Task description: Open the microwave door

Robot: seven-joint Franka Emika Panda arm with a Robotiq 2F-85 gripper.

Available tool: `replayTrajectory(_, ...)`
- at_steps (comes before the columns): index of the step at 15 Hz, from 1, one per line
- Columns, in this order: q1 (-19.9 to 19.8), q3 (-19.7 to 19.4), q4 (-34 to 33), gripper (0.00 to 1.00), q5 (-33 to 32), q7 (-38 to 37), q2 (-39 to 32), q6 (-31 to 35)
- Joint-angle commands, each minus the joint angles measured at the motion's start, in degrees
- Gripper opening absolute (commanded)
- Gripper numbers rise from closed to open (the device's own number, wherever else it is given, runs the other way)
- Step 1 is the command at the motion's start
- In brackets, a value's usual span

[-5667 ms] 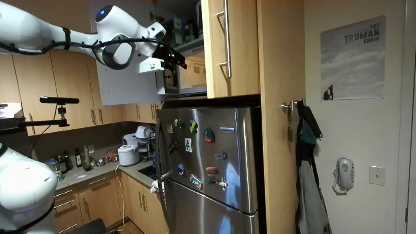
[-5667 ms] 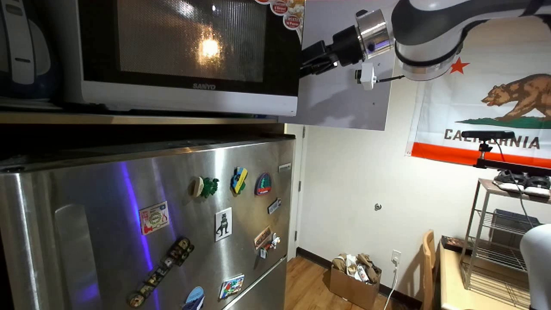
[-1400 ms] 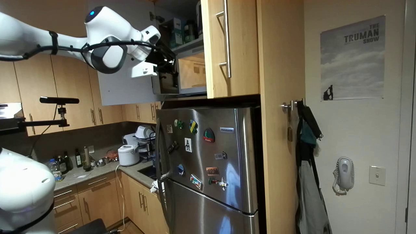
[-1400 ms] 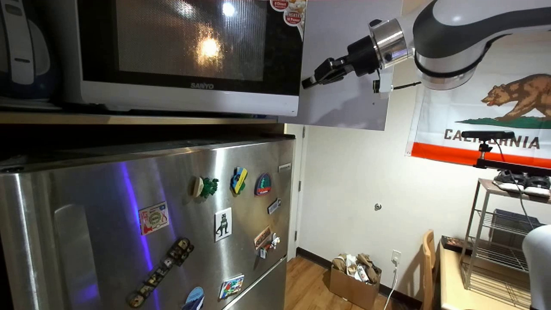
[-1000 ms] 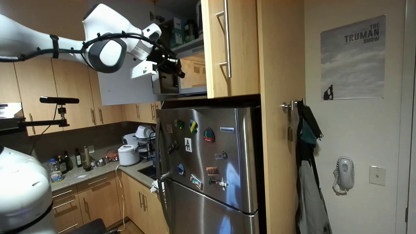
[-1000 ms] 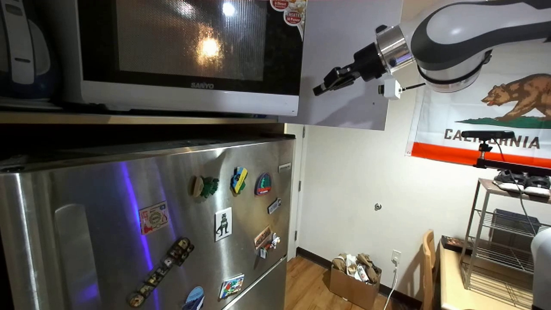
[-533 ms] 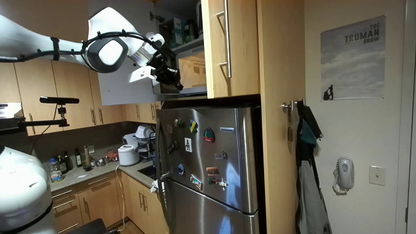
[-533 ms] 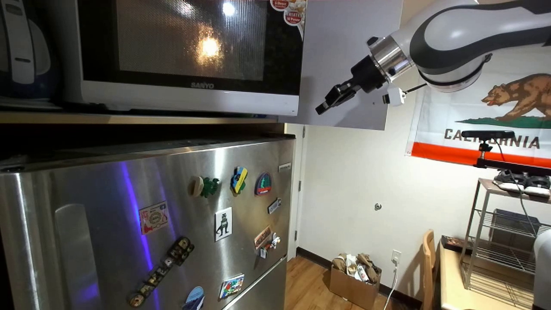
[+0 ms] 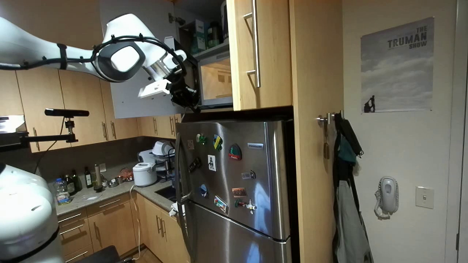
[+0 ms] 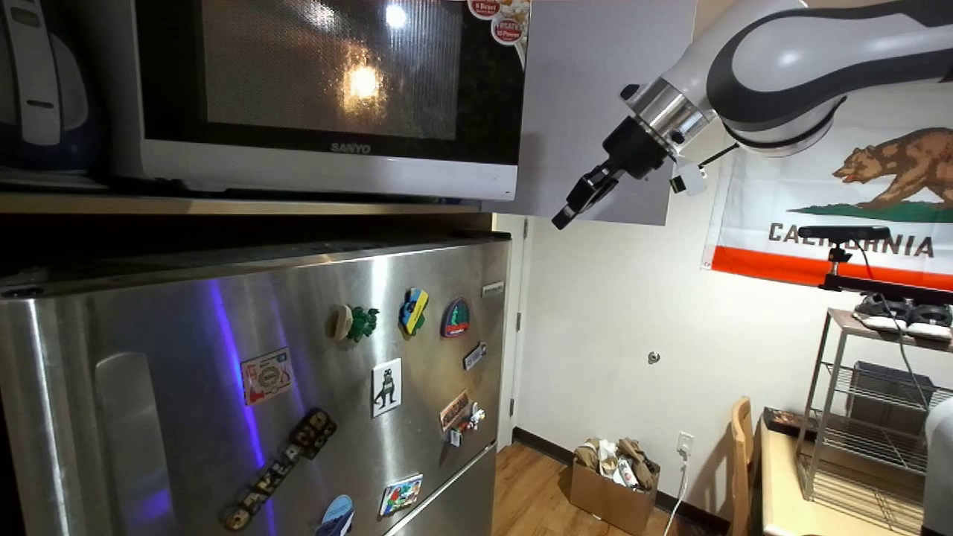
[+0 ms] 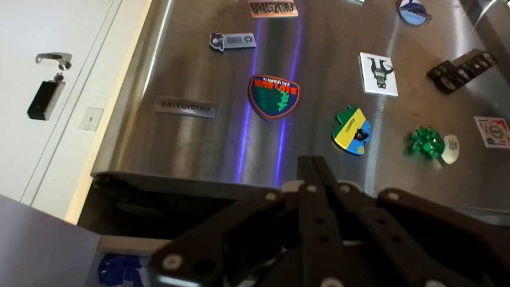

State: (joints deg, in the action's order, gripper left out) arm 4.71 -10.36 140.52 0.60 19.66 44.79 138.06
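kitch., fridge (image 9: 226, 177) w/ magnets (image 10: 386, 388), micro (image 10: 327, 93), cabs (image 9: 82, 98)

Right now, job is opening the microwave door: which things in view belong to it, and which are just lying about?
Part of the job:
microwave door
microwave
claw, closed

Just around:
fridge
fridge magnets
bottles
Truman Show poster
wall phone
California flag
cardboard box

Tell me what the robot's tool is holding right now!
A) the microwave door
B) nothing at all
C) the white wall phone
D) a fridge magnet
B, because in the wrist view the tool has its fingers shut against each other with nothing between them, and an exterior view shows a gap between it and the microwave.
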Motion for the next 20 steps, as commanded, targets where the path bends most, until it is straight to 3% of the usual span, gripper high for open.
replayTrajectory(1, -0.53, 0.91, -1.42, 0.03, -0.81, -0.09, -0.26, -5.7)
replayTrajectory(12, 1.64, 0.35, -3.52, 0.03, 1.06, 2.47, 0.95, -19.78)
replayTrajectory(13, 1.83, 0.36, -3.62, 0.06, 1.27, 2.63, 1.07, -20.39)
replayTrajectory(14, 2.04, 0.36, -3.72, 0.29, 1.52, 2.69, 1.22, -20.91)
replayTrajectory(16, 2.68, 0.21, -3.98, 0.31, 2.24, 2.85, 1.39, -21.41)
replayTrajectory(17, 3.04, 0.1, -4.1, 0.38, 2.61, 3.03, 1.43, -21.57)
replayTrajectory(18, 1.94, 0.57, -3.08, 0.2, 1.69, 1.88, 1.12, -19.71)
replayTrajectory(20, 2.28, 0.59, -3.19, 0.36, 2.0, 1.91, 1.24, -19.96)
